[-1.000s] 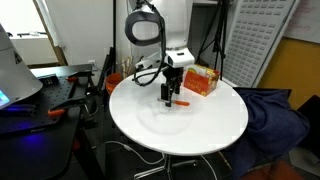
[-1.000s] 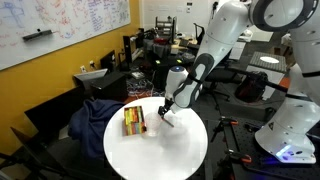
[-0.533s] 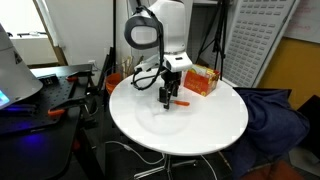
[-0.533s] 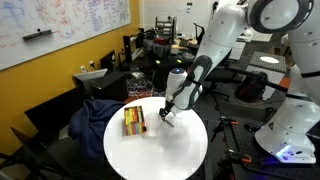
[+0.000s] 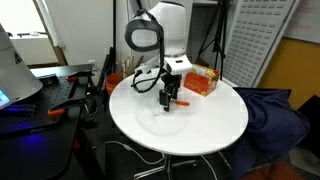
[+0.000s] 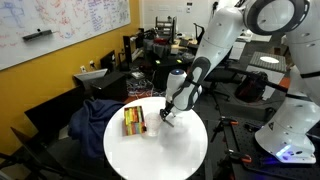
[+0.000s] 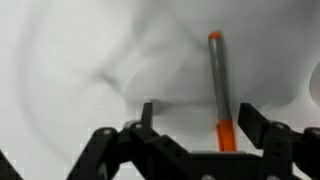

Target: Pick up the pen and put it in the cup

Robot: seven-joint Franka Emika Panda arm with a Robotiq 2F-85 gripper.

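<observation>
The pen [image 7: 217, 85] lies on the white table, a thin grey-white stick with an orange tip and an orange lower section. In the wrist view it lies between my gripper's [image 7: 198, 122] two fingers, nearer the right one, and the jaws are open around it without touching. In both exterior views the gripper [image 5: 170, 98] [image 6: 166, 113] points down, low over the table next to the orange box. A bit of orange pen [image 5: 183, 103] shows beside the fingers. I can make out the clear cup in the second exterior view, beside the box.
The orange-and-white box [image 5: 201, 80] [image 6: 134, 121] stands on the round white table [image 5: 200, 135] [image 6: 170, 155] close to the gripper. A dark cloth [image 5: 275, 110] lies over a seat beside the table. Desks and equipment surround it.
</observation>
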